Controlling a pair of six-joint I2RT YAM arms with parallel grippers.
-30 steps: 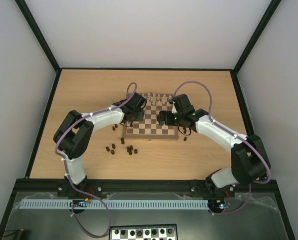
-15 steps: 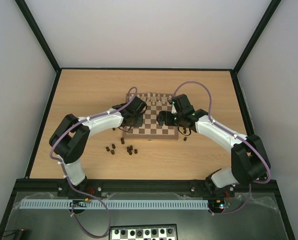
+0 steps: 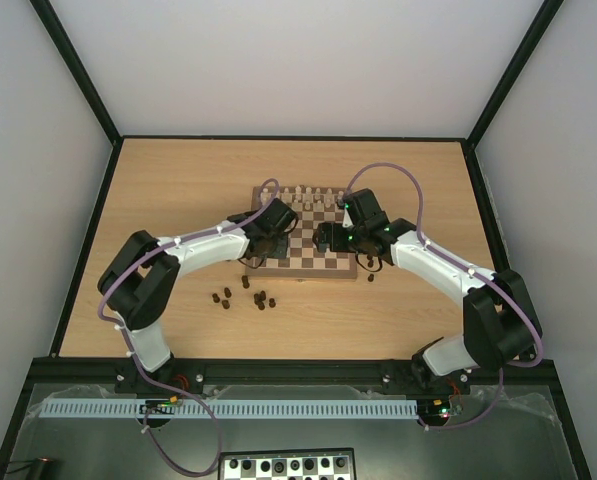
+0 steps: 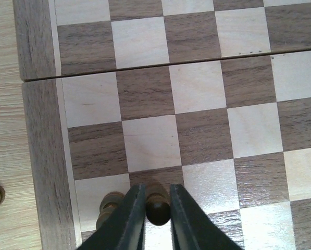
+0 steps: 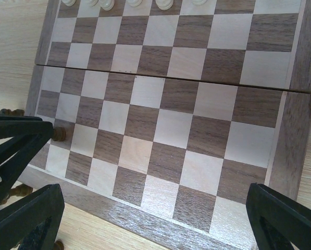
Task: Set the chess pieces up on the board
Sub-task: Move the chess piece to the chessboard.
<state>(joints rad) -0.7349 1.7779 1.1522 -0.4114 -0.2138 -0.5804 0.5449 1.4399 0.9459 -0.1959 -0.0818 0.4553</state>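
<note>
Here, your left gripper (image 4: pixel 157 191) clamps one dark chess piece (image 4: pixel 157 211) at bottom centre of its wrist view, over lower-left squares of the board (image 4: pixel 40 156); your right gripper (image 5: pixel 155 216) gapes wide, holding nothing.

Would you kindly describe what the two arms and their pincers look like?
Both arms have white shells between bulky black joints: left arm, right arm. A purple cable loops along each. Green lights glow near the right wrist. The left pincer has tapered black fingers; the right pincer has blocky black ones.
</note>
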